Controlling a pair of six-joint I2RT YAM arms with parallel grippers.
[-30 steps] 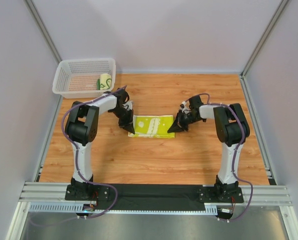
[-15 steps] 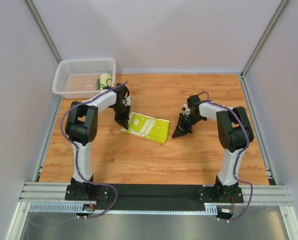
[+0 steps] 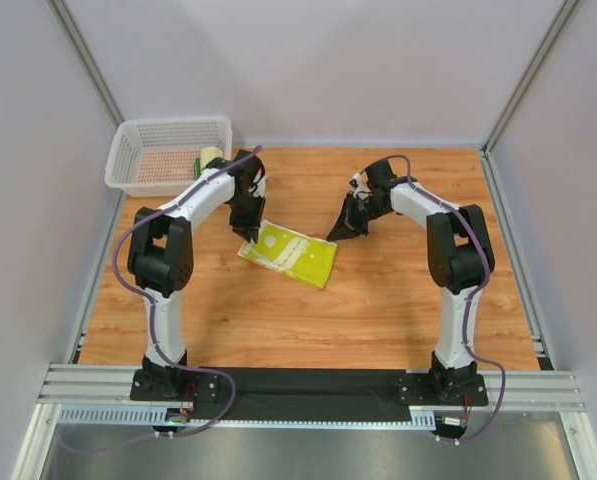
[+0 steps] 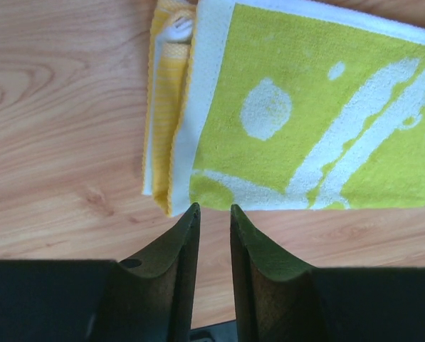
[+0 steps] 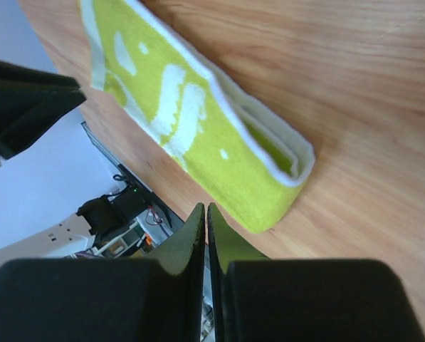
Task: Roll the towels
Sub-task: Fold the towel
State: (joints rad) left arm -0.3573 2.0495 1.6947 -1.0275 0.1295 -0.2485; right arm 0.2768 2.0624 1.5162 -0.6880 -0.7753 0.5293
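A lime-yellow folded towel (image 3: 290, 252) with white markings lies flat and askew on the wooden table. It also shows in the left wrist view (image 4: 305, 121) and the right wrist view (image 5: 198, 135). My left gripper (image 3: 247, 231) hovers at the towel's left end, jaws a narrow gap apart and empty (image 4: 213, 210). My right gripper (image 3: 334, 233) is above the towel's far right corner, jaws shut and empty (image 5: 206, 208). A rolled towel (image 3: 211, 158) stands in the basket.
The white mesh basket (image 3: 168, 125) sits at the back left corner of the table. Grey walls enclose the table on the left, back and right. The arm bases stand on a black rail at the near edge.
The towel has turned from straight to askew and shifted slightly left. Both grippers have come off its ends and moved toward the back, the right one also leftward.
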